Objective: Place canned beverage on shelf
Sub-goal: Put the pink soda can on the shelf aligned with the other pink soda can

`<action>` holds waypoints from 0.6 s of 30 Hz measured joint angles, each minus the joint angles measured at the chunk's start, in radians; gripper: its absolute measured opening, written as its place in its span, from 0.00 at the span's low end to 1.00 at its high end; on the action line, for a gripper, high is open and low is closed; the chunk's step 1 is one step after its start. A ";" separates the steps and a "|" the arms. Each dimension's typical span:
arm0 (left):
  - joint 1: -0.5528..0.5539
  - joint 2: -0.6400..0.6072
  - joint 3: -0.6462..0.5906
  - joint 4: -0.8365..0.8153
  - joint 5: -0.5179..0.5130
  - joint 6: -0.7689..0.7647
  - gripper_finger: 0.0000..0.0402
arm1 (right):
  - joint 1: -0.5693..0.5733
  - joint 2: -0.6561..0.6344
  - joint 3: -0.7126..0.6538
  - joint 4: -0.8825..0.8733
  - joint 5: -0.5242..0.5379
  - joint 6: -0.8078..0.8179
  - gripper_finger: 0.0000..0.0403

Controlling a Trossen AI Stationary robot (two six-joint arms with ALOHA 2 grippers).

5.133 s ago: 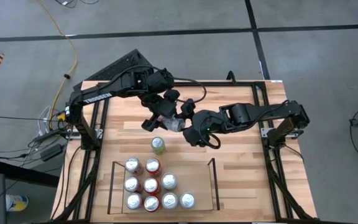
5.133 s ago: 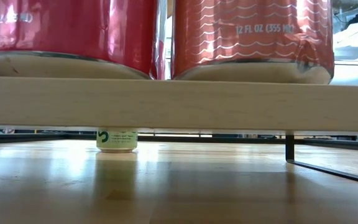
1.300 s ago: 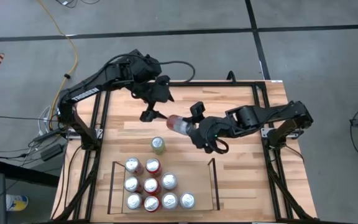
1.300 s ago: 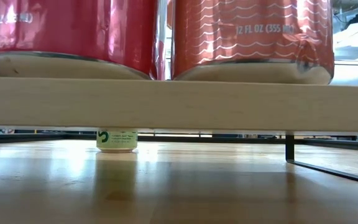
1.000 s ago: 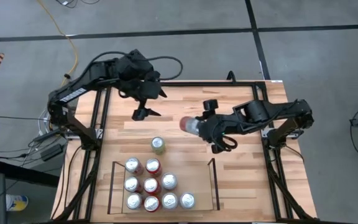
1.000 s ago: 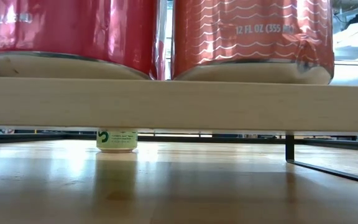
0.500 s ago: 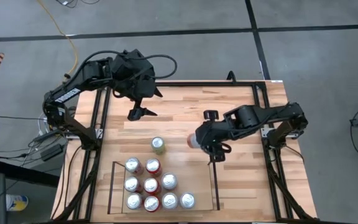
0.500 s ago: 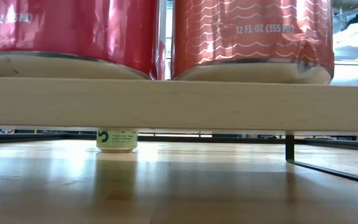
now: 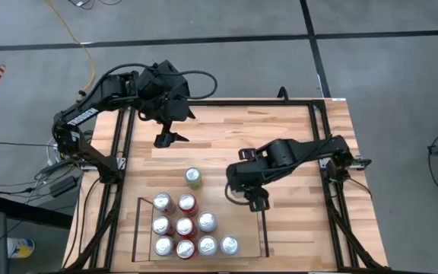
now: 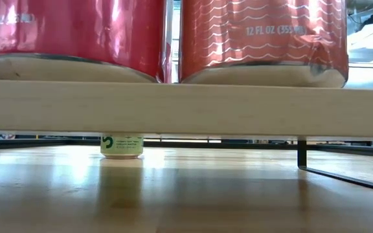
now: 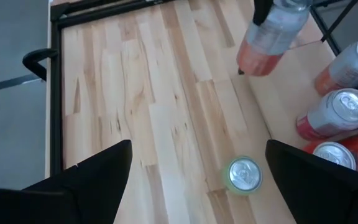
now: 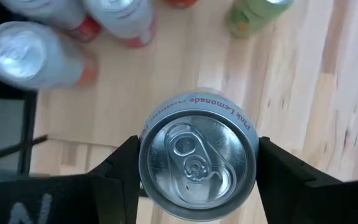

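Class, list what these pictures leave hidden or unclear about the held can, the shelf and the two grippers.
- Held can: hidden under the right arm in the high view; whether it touches the shelf floor cannot be told.
- Right gripper: fingertips hidden behind the can in its wrist view.
- Shelf cans: cut off by the low view's top edge.
- Green can: only its base shows there, under the plank.
- Left gripper: small in the high view; its wrist view shows it open.

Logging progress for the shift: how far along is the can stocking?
Done: nine cans stand on the shelf. In hand: the right tool holds a pink lemonade can upright near the shelf's right rail. Left: setting it down, then the green can outside on the table. The left tool waits open.
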 joint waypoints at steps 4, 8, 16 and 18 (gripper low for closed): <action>0.000 0.000 0.000 -0.007 -0.002 0.003 0.88 | 0.017 0.027 0.003 0.062 0.017 0.054 0.56; 0.000 0.000 0.000 -0.019 -0.005 0.027 0.88 | 0.033 0.056 0.001 0.050 -0.011 0.135 0.56; 0.000 0.000 0.000 -0.018 -0.027 0.055 0.88 | 0.056 0.118 -0.001 0.091 -0.054 0.191 0.56; 0.000 0.000 0.000 -0.018 -0.027 0.056 0.88 | 0.056 0.116 0.000 0.097 -0.062 0.201 0.56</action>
